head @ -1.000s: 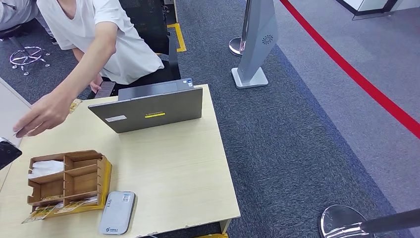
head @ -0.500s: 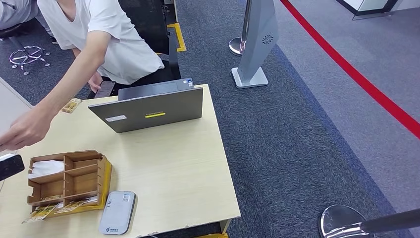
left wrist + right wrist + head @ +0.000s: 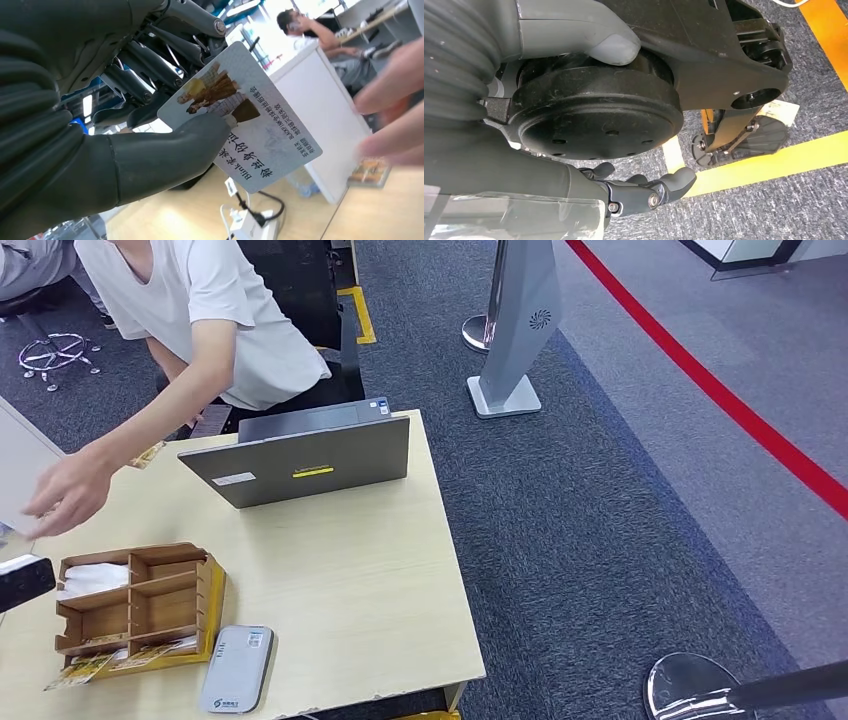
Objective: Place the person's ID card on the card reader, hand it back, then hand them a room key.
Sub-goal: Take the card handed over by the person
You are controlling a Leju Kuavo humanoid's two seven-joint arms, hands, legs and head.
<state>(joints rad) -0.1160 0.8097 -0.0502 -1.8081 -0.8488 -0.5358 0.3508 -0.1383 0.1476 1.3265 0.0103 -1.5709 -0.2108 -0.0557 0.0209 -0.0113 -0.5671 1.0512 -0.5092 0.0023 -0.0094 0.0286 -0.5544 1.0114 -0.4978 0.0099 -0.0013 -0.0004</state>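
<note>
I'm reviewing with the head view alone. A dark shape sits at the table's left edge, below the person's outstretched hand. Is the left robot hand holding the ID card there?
Observer: Yes. The left wrist view shows the left robot hand pinching the ID card between its thumb and fingers.
Operator: Has the person got hold of it?
Observer: No. The person's fingers are blurred next to the card, with a gap between them and it.
Operator: And the right robot hand?
Observer: The right robot hand hangs over grey carpet with a yellow line and holds nothing.
</note>
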